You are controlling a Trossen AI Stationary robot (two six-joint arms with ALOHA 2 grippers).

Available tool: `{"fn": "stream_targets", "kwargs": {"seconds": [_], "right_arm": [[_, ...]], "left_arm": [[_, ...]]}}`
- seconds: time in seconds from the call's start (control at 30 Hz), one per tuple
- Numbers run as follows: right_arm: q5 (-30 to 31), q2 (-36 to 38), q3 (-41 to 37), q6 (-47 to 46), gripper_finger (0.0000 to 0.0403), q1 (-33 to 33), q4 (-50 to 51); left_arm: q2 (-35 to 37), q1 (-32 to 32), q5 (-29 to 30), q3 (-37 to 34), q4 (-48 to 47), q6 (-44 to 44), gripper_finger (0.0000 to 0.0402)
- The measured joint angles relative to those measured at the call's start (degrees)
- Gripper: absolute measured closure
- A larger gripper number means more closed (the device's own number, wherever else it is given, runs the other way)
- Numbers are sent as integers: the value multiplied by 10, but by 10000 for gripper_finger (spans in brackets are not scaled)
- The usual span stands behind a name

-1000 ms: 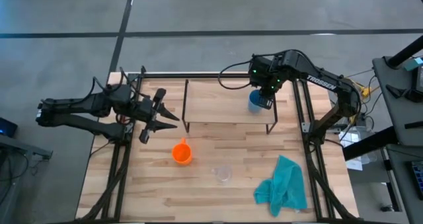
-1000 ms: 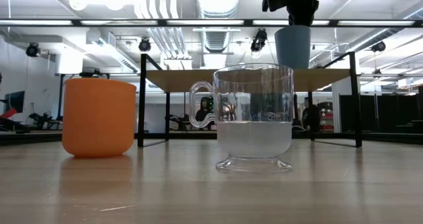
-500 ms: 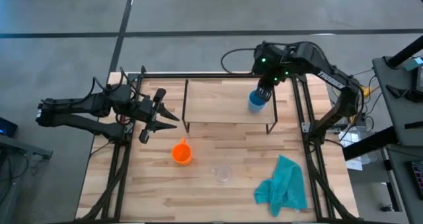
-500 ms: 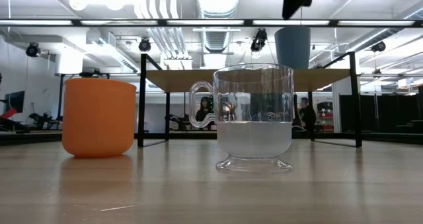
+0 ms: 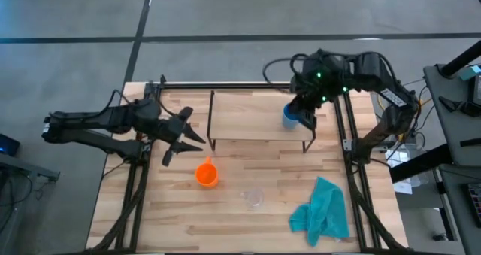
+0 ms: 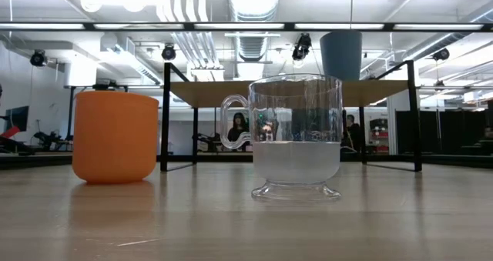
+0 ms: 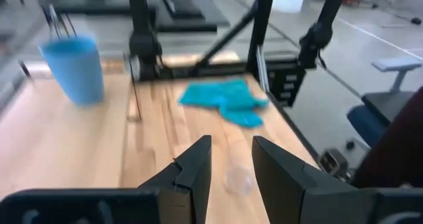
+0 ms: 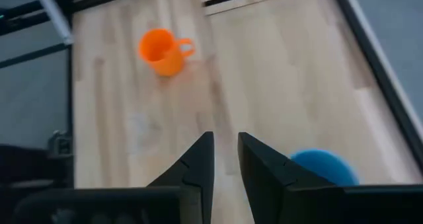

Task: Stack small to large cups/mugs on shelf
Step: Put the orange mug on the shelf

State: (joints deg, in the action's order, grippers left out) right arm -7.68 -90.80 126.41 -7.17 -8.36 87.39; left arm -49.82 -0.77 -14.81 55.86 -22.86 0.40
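The blue cup stands upright on the right end of the light-wood shelf; it also shows in the low view. The orange cup and the clear cup stand on the table in front of the shelf. My right gripper hovers above the shelf beside the blue cup, slightly open and empty. My left gripper is at the table's left, level, a little left of the shelf and behind the orange cup, slightly open and empty.
A teal cloth lies crumpled at the near right of the table. Black frame posts run along both sides of the table. People show in the room behind in the low view.
My right gripper has risen off the blue cup and out of the low view, drawing back toward the table's far right. The cup stays upright on the shelf. My left gripper has turned a little and shifted slightly toward the orange cup.
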Motion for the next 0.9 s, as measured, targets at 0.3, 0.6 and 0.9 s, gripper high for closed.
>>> {"fn": "stream_targets", "kwargs": {"seconds": [0.3,0.6,0.9], "right_arm": [[0,-2,-15,-66,337,116,-11],[2,-2,-46,-64,342,181,-64],[2,-2,-98,-64,341,191,-98]], "left_arm": [[-55,-10,-123,-4,-4,-30,304],[-129,-11,-165,-11,14,-256,304],[-201,-11,-210,-10,16,-272,304]]}}
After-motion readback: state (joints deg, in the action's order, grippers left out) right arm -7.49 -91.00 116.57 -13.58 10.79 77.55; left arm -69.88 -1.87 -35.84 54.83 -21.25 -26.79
